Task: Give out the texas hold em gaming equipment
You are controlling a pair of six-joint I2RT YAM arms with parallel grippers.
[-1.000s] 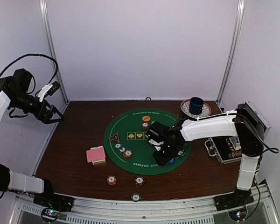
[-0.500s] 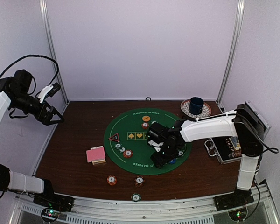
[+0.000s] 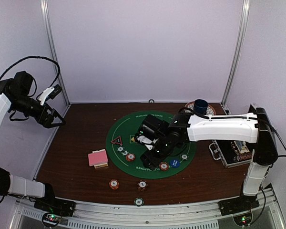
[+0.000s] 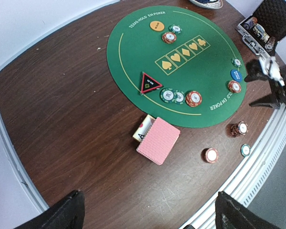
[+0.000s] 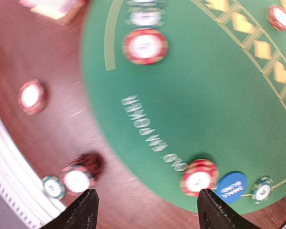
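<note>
Right wrist view: your right claw point(image 5: 147, 200) gapes wide and empty over the edge of the green mat point(image 5: 205, 95); an orange-red chip point(image 5: 199, 179) lies beside one finger, by the blue disc point(image 5: 231, 187); left claw point(image 4: 148, 212), open, hangs well apart.

A dark brown wooden surface point(image 3: 81, 138) stretches out in front of me. A round green felt mat point(image 3: 123, 131) lies at its middle. Just left of the mat, on bare wood, sits a small stack of pink-backed playing cards point(image 3: 98, 158). Near my front edge lie an orange-red poker chip point(image 3: 114, 183), a second orange-red chip point(image 3: 142, 184) to its right, and a green chip point(image 3: 139, 202) nearest the edge. A patterned saucer point(image 3: 210, 111) rests at the far right, and a metal-edged black case point(image 3: 229, 152) lies by the right edge.
</note>
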